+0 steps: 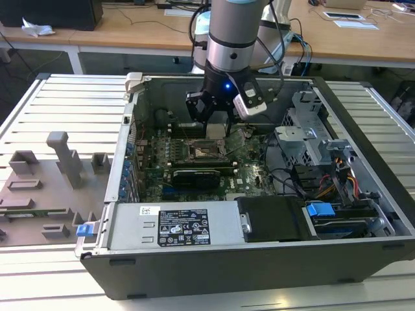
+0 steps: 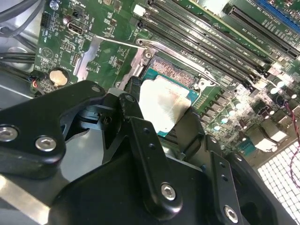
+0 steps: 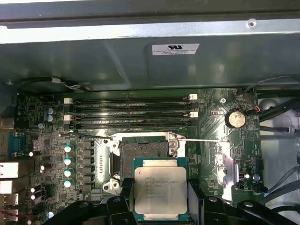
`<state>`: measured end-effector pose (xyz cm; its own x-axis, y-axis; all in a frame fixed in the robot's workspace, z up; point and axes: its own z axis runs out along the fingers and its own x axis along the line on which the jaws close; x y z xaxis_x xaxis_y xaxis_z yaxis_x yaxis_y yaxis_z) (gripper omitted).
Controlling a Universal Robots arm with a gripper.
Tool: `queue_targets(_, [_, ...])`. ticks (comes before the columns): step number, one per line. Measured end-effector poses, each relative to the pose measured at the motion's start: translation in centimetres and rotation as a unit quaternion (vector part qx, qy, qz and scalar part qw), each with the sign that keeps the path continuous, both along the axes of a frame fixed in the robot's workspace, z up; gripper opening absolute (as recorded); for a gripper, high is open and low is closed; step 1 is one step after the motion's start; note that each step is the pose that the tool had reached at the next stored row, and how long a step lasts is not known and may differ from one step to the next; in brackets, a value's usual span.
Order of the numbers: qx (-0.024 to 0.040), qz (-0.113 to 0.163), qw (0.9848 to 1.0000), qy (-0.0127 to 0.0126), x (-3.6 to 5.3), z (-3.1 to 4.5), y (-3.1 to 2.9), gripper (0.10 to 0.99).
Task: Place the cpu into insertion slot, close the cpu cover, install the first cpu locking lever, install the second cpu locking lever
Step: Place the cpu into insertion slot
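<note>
In the exterior view the arm [image 1: 230, 39] is cut off at the top edge, and the chip shows as a pale grey square between the black fingers of the end effector [image 1: 213, 123]. In both wrist views the fingers cover the cpu's edges. A silvery plate [image 3: 226, 166] stands just beside the socket. Whether it is the cpu cover swung open cannot be told. A thin wire lever [image 3: 201, 139] sticks out from the socket frame towards it. The open computer case [image 1: 259, 275] lies on a slatted metal counter [image 1: 65, 97]. Grey block shapes [image 1: 61, 159] stand on that counter at the exterior view's left. A second, wooden counter [image 1: 130, 32] with papers on it runs behind. Inside the case lies the green motherboard [image 3: 213, 105], with long black memory slots [image 3: 131, 115] and a round coin battery [image 3: 235, 118]. The cpu [image 3: 161, 187] is a flat square chip with a pale silvery-grey top, faint print and a thin green rim. In the second wrist view the top of the cpu [image 2: 164, 103] glares almost white. The end effector [image 3: 161, 201] is closed on the cpu, one finger on each side. The chip is tilted little and overlaps the near edge of the insertion slot [image 3: 143, 151] but is not seated in it. The slot's dark pin grid lies bare inside its silvery frame.
</note>
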<state>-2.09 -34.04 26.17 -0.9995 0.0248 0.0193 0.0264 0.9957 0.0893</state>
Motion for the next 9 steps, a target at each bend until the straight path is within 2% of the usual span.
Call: queue_targets(9, [0.0, 0.0, 1.0, 0.0, 0.0, -1.43, 0.0, 0.541])
